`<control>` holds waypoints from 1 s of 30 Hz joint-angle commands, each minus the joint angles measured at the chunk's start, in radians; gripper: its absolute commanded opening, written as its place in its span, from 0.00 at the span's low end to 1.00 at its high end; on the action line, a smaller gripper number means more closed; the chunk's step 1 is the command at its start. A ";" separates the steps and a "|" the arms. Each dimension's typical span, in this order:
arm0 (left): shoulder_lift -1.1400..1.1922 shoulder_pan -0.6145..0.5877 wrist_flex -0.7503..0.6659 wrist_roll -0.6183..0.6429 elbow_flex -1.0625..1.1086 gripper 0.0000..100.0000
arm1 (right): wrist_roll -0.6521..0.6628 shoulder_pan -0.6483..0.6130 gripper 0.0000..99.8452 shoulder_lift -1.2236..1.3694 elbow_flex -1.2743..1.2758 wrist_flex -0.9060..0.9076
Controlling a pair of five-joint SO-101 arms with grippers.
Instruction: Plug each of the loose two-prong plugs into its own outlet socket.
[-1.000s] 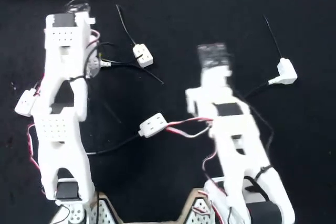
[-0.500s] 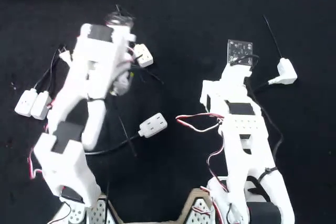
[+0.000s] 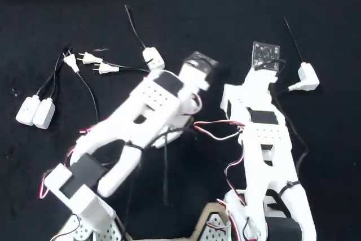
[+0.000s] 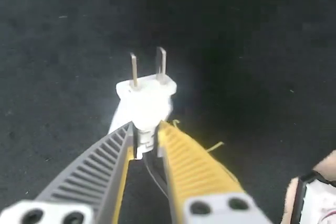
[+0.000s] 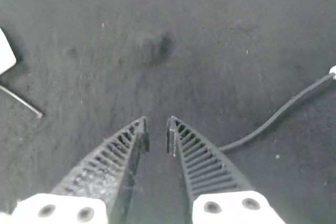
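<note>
Black cloth-covered table [image 3: 338, 21]: the left gripper [image 4: 146, 132] clamps a white two-prong plug [image 4: 144, 95] at mid-frame in the left wrist view, prongs pointing away. The right gripper [image 5: 156, 132], fingers barely parted, holds nothing. A pair of white outlet sockets [image 3: 42, 114] lies at the high view's far left.

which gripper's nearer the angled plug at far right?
Right. The right gripper is well to the left of the angled plug; the left gripper is farther off near the middle, holding a two-prong plug.

Five plugs [image 3: 107, 69], four outlet sockets [image 3: 153, 58], two arms [image 3: 259, 134]
</note>
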 commanded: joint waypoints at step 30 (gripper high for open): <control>-0.055 -0.222 -0.273 -0.354 0.271 0.23 | -0.009 0.011 0.07 0.008 -0.002 -0.051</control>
